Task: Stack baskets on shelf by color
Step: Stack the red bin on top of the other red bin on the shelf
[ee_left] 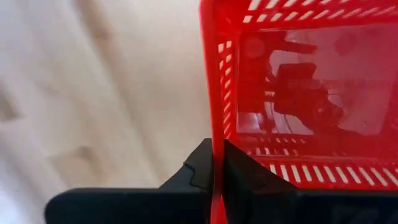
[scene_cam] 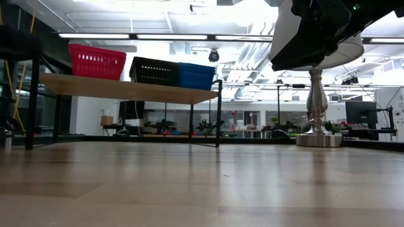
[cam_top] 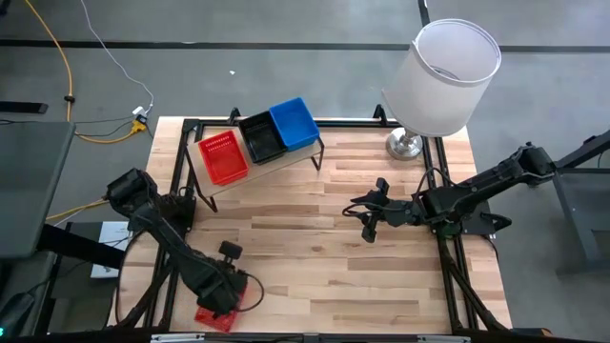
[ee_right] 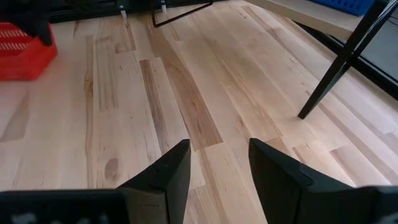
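Tabletop (cam_top: 381, 257): lamp (cam_top: 443, 71) beside shelf (cam_top: 276, 164); left tool (cam_top: 229, 293) pinches red basket (cam_top: 217, 314).

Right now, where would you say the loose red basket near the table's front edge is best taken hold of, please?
By its thin upright side wall, from above, one finger inside and one outside. The loose red basket sits open-topped with its rim free, and the left gripper is shut on that wall exactly so.

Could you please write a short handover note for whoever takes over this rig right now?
Left gripper: shut on the wall of a loose red basket at the table's near edge.
Right gripper: open, empty, above mid-table.
On the shelf: a red basket, a black basket, a blue basket, side by side.
Left to do: stack the held basket into the red one on the shelf.
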`<move>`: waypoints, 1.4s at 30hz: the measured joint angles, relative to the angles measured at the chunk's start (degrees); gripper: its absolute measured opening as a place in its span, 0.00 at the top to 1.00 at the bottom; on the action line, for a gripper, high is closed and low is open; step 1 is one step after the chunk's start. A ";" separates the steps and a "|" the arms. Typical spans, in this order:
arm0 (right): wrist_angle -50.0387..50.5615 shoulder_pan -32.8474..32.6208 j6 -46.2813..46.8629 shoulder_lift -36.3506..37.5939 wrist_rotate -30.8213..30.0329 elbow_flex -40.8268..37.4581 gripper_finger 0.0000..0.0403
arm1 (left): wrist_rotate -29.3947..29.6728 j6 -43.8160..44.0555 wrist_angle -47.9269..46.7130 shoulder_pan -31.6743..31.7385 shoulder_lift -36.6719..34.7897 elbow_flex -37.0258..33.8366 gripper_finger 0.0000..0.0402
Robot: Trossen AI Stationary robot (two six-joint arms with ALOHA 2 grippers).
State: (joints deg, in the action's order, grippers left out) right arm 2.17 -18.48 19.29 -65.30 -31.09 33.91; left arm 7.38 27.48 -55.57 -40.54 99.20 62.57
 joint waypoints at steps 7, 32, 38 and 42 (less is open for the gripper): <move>0.07 0.00 -0.02 0.00 -0.01 0.00 0.63 | 15.17 -3.15 -7.98 4.02 -11.95 4.94 0.99; 0.35 0.09 0.20 0.00 -0.31 0.00 0.63 | 35.06 -7.85 -34.36 37.88 -26.99 42.33 1.00; 0.66 0.07 0.20 0.00 -0.27 0.00 0.63 | 31.34 -8.22 -34.45 44.75 -33.91 42.25 1.00; 1.11 0.07 0.13 0.00 -0.27 0.00 0.63 | 30.47 -7.24 -34.43 46.15 -40.16 40.89 1.00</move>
State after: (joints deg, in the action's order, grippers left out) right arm 3.29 -18.41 19.42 -65.30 -31.35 33.91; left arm 37.85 20.24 -90.00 5.60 59.05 103.45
